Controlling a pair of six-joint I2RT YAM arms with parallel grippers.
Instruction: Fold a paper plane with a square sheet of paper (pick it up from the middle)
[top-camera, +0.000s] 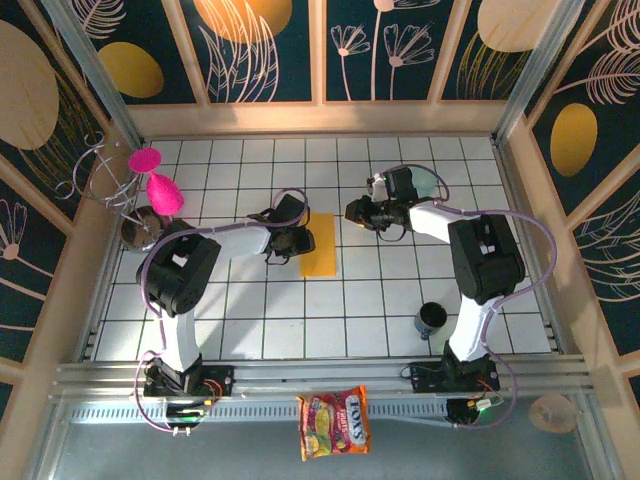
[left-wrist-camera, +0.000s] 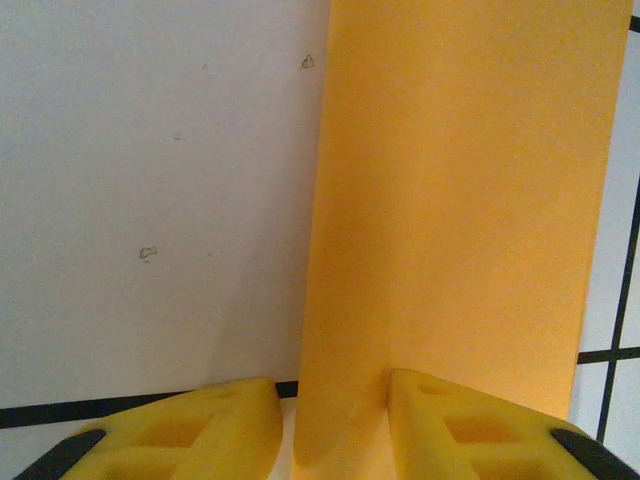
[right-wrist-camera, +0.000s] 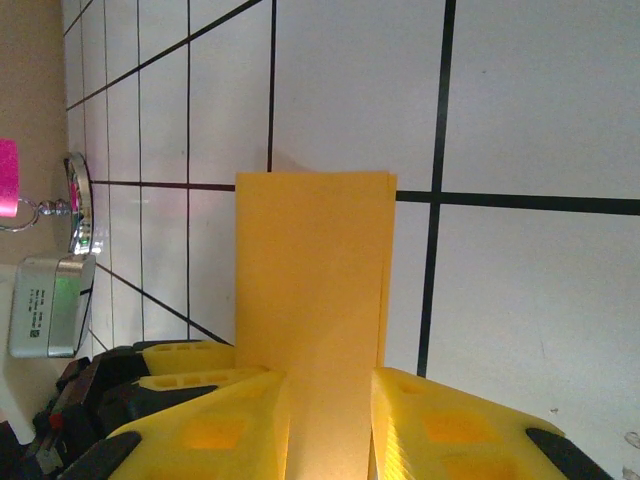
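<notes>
The square sheet of paper (top-camera: 322, 250) lies folded into a narrow orange-yellow rectangle on the white tiles mid-table. My left gripper (top-camera: 300, 243) sits low at its left edge. In the left wrist view the paper (left-wrist-camera: 460, 200) runs away from the left gripper (left-wrist-camera: 335, 420), whose jaws stand apart astride the paper's long edge, one finger (left-wrist-camera: 470, 425) over the paper. My right gripper (top-camera: 352, 212) is at the paper's far right corner. The right wrist view shows the two-layered paper (right-wrist-camera: 310, 270) passing under the parted right gripper (right-wrist-camera: 330, 420). The left gripper's fingers (right-wrist-camera: 190, 357) show beside it.
A dark cup (top-camera: 432, 318) stands near the right arm's base. A red-and-yellow snack packet (top-camera: 334, 422) lies in front of the table edge. A wire stand with pink pieces (top-camera: 150, 185) and a round dark base sits at the far left. Wooden walls surround the tiled surface.
</notes>
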